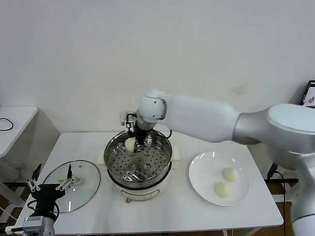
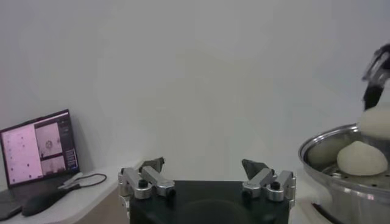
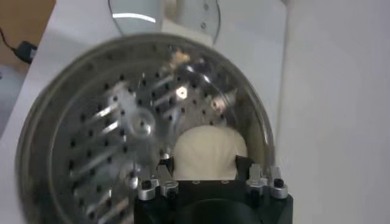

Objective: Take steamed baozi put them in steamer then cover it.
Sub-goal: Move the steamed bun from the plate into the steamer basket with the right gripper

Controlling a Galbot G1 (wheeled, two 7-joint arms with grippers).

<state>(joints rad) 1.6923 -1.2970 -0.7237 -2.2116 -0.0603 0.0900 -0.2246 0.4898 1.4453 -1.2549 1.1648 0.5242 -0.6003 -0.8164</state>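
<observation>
**A:** ok so nearest to us, the left end effector (image 1: 50, 182) is parked high above the front left corner of the tabletop (image 1: 169, 214), fingers spread wide, nothing in it. Just past it we see the cover (image 1: 72, 186) lying flat on the tabletop, left of the steamer (image 1: 138, 166).

**B:** yep. On the other side we've got the white plate (image 1: 219, 178) with two steamed baozi on it, one (image 1: 223, 189) nearer and one (image 1: 230, 174) behind it, just beside each other.

**A:** and the steamer sits mid-tabletop between cover and plate, lid off, perforated tray showing.

**B:** the right end effector (image 1: 134, 144) reaches in over the far left part of the pot, clamped on a steamed baozi (image 3: 210, 152). In the right wrist view we see the bun sitting right between the fingers (image 3: 165, 173), just above the tray.

**A:** the left wrist view also shows another bun (image 2: 362, 158) inside the pot, under the held one.

**B:** behind it all we mostly see plain white wall (image 1: 149, 45).
</observation>
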